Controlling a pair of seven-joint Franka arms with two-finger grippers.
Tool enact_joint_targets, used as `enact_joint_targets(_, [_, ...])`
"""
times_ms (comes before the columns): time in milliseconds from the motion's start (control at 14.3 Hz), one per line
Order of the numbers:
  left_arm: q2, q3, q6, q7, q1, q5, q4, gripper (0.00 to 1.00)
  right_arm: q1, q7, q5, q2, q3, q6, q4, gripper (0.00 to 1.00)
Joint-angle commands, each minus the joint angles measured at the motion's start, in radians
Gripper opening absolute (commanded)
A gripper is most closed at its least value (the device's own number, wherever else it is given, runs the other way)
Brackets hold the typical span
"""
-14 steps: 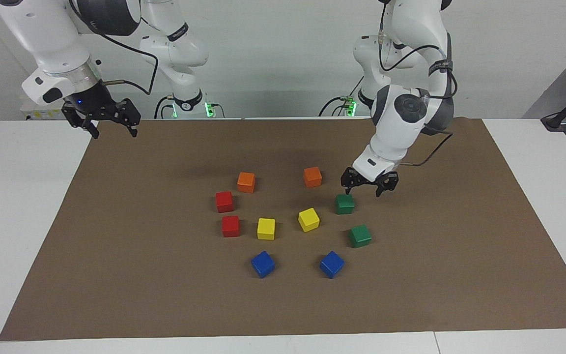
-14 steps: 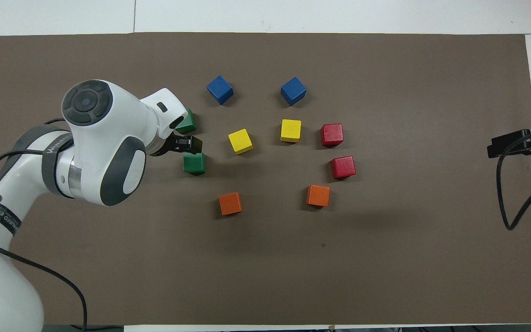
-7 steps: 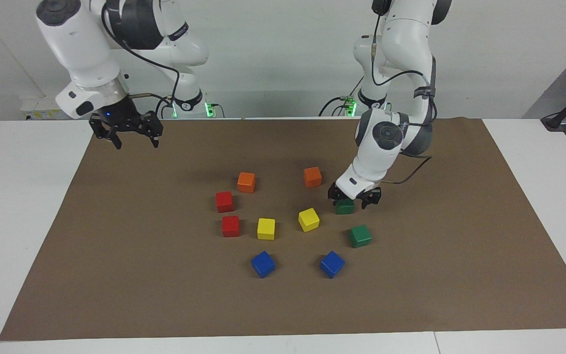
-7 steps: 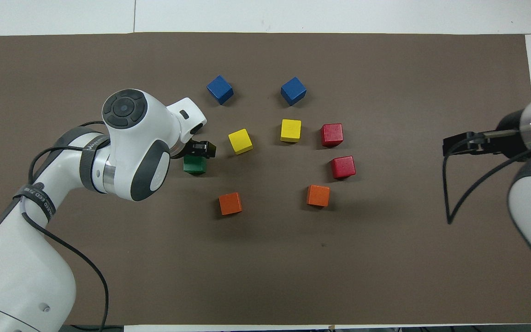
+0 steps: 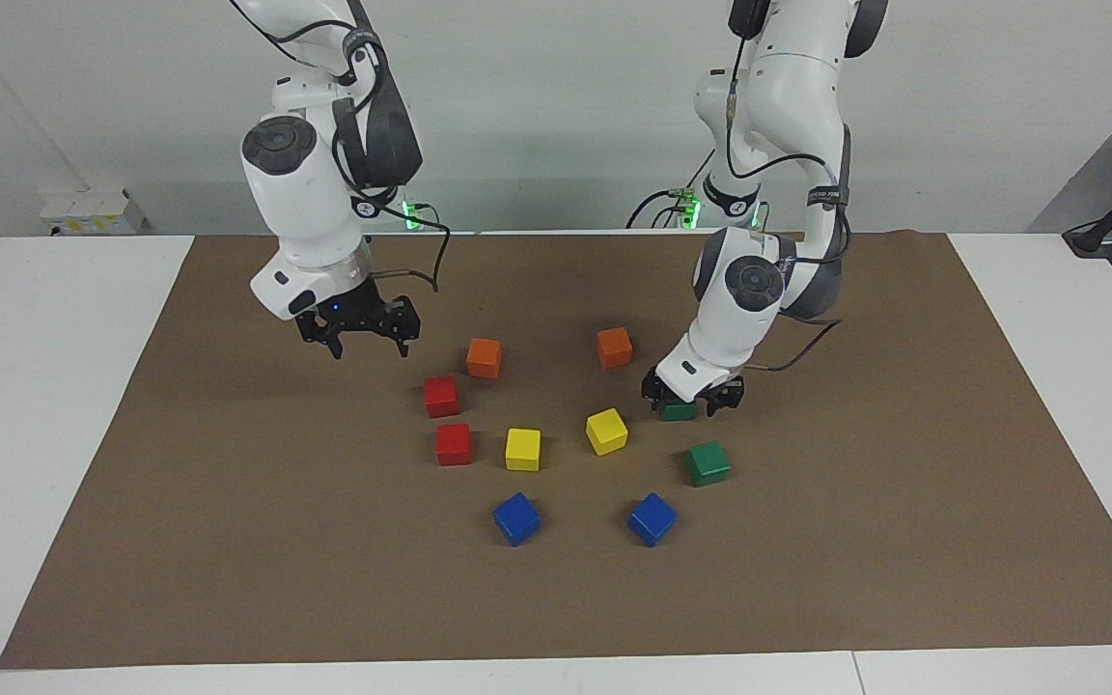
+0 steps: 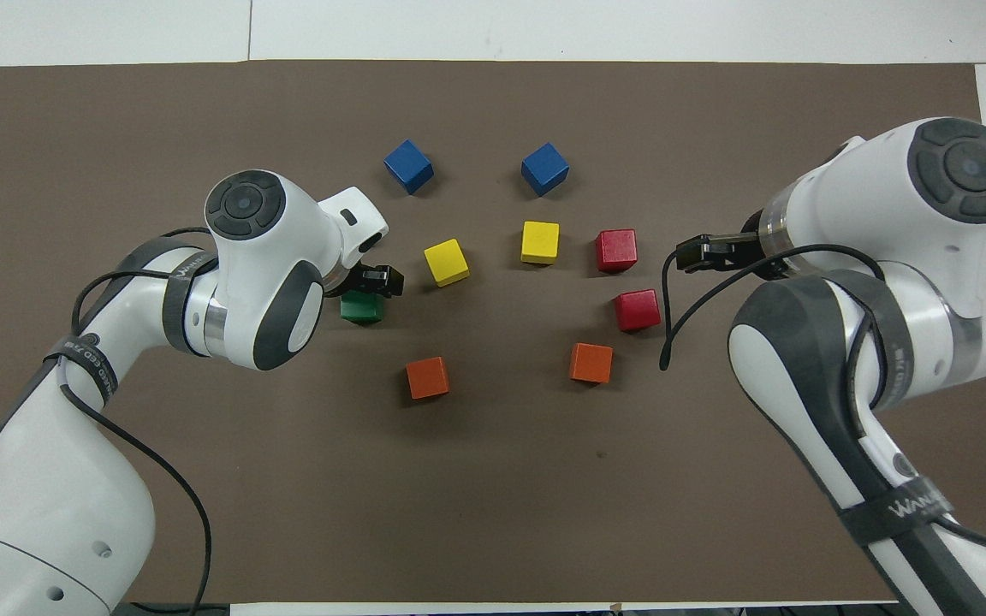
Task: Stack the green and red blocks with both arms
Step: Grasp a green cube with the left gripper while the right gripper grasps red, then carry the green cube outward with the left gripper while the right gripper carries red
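Two green cubes sit toward the left arm's end: one stands free, and the one nearer the robots lies between the jaws of my left gripper. That gripper is open and down at the cube, also seen from above with the cube. The other green cube is hidden under the arm in the overhead view. Two red cubes sit side by side toward the right arm's end. My right gripper is open and empty, in the air over bare mat beside them.
Two orange cubes lie nearest the robots, two yellow cubes in the middle, and two blue cubes farthest. All rest on a brown mat on the white table.
My right arm has swung in from the mat's corner toward the red cubes. My left gripper has come down from beside the nearer green cube to around it.
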Motion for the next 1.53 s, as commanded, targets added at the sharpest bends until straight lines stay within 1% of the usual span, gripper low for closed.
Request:
enact_joint_targets(0, [-0.010,0.016,-0.002,0.002,-0.020,0.010,-0.025,1.00,0.025,0.017,0.002,0.017,0.005,0.108,-0.064,0.97])
enact_joint_targets(70, [-0.012,0.016,0.001,0.000,-0.020,0.010,-0.033,0.97,0.036,0.015,0.002,0.027,0.005,0.140,-0.075,0.97])
enact_joint_targets(139, [-0.013,0.016,0.001,-0.001,-0.022,0.010,-0.035,0.88,0.052,0.015,0.002,0.040,0.005,0.153,-0.078,0.97])
enact_joint_targets(209, [-0.015,0.016,0.000,-0.005,-0.025,0.010,-0.036,0.69,0.056,0.017,0.002,0.050,0.005,0.166,-0.078,0.97])
enact_joint_targets(279, [-0.015,0.016,-0.002,-0.009,-0.027,0.010,-0.036,0.44,0.058,0.017,0.002,0.060,0.005,0.180,-0.078,0.97])
enact_joint_targets(348, [-0.015,0.016,-0.005,-0.015,-0.027,0.010,-0.038,0.04,0.059,0.017,0.002,0.071,0.005,0.189,-0.078,0.97])
enact_joint_targets(418, [-0.015,0.016,-0.007,-0.015,-0.025,0.010,-0.038,0.00,0.073,0.020,0.002,0.079,0.005,0.206,-0.085,0.97])
enact_joint_targets(697, [-0.030,0.020,-0.083,-0.017,-0.005,0.007,0.005,0.00,0.093,0.050,0.002,0.083,0.005,0.271,-0.147,0.97])
enact_joint_targets(836, [-0.071,0.022,-0.135,-0.014,0.041,0.005,0.037,0.00,0.095,0.050,0.002,0.082,0.005,0.315,-0.190,0.97])
enact_joint_targets(976, [-0.142,0.022,-0.181,0.000,0.120,0.007,0.039,0.00,0.095,0.047,0.002,0.083,0.005,0.335,-0.213,0.98])
enact_joint_targets(1115, [-0.188,0.022,-0.201,0.023,0.195,0.007,0.036,0.00,0.096,0.047,0.002,0.082,0.005,0.364,-0.245,0.98])
enact_joint_targets(1254, [-0.214,0.023,-0.223,0.093,0.272,0.007,0.033,0.00,0.114,0.050,0.002,0.082,0.005,0.378,-0.262,0.98])
enact_joint_targets(1463, [-0.229,0.025,-0.250,0.308,0.409,0.007,0.022,0.00,0.118,0.050,0.002,0.083,0.005,0.393,-0.268,0.98])
